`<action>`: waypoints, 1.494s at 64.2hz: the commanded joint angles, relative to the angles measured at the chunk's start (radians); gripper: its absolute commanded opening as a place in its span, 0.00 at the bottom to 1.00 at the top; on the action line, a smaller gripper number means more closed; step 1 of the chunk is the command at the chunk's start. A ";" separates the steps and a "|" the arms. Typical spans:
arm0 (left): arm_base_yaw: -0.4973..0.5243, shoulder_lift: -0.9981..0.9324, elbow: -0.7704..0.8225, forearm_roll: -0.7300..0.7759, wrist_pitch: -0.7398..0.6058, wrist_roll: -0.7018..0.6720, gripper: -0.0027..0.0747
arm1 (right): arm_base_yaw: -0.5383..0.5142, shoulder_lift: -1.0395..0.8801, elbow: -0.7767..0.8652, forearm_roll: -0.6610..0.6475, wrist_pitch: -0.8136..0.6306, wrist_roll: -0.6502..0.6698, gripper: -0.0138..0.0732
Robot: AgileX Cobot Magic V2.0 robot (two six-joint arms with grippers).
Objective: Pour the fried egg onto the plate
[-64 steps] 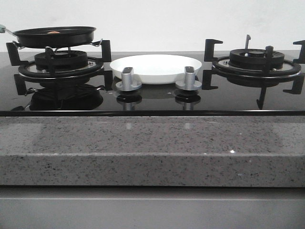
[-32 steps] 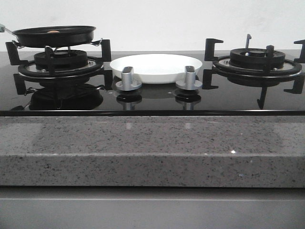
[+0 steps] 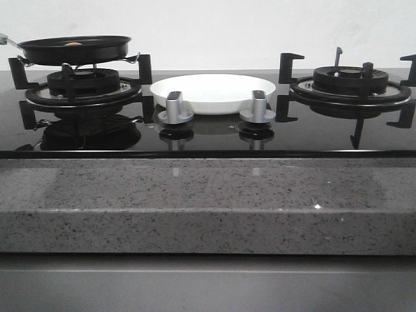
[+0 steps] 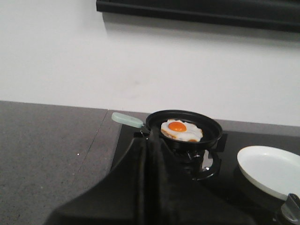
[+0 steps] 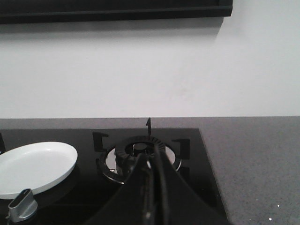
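Observation:
The fried egg (image 4: 182, 131), white with an orange yolk, lies in a black frying pan (image 4: 212, 135) on the left burner. In the front view only a sliver of the egg (image 3: 73, 44) shows above the pan (image 3: 75, 52). The pan's pale green handle (image 4: 126, 120) points away from the plate. The white plate (image 3: 214, 92) sits empty on the hob between the burners and also shows in both wrist views (image 4: 267, 169) (image 5: 33, 166). My left gripper (image 4: 149, 140) is shut and empty, short of the handle's root. My right gripper (image 5: 151, 157) is shut and empty, facing the right burner.
Two silver knobs (image 3: 175, 107) (image 3: 258, 106) stand in front of the plate. The right burner (image 3: 351, 81) carries a bare black grate. A grey speckled stone counter (image 3: 208, 201) runs along the front, with a white wall behind the hob.

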 commanded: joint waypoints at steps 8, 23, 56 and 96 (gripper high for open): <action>0.001 0.189 -0.128 -0.008 0.027 -0.003 0.01 | -0.005 0.141 -0.089 -0.013 0.036 -0.002 0.08; 0.001 0.286 -0.105 -0.008 0.031 -0.003 0.01 | -0.005 0.229 -0.088 -0.013 0.139 -0.002 0.08; 0.001 0.341 -0.100 -0.028 0.024 -0.001 0.29 | -0.005 0.297 -0.088 0.007 0.210 -0.002 0.47; 0.001 0.341 -0.100 -0.002 0.018 0.001 0.72 | 0.259 0.809 -0.485 0.221 0.288 -0.169 0.69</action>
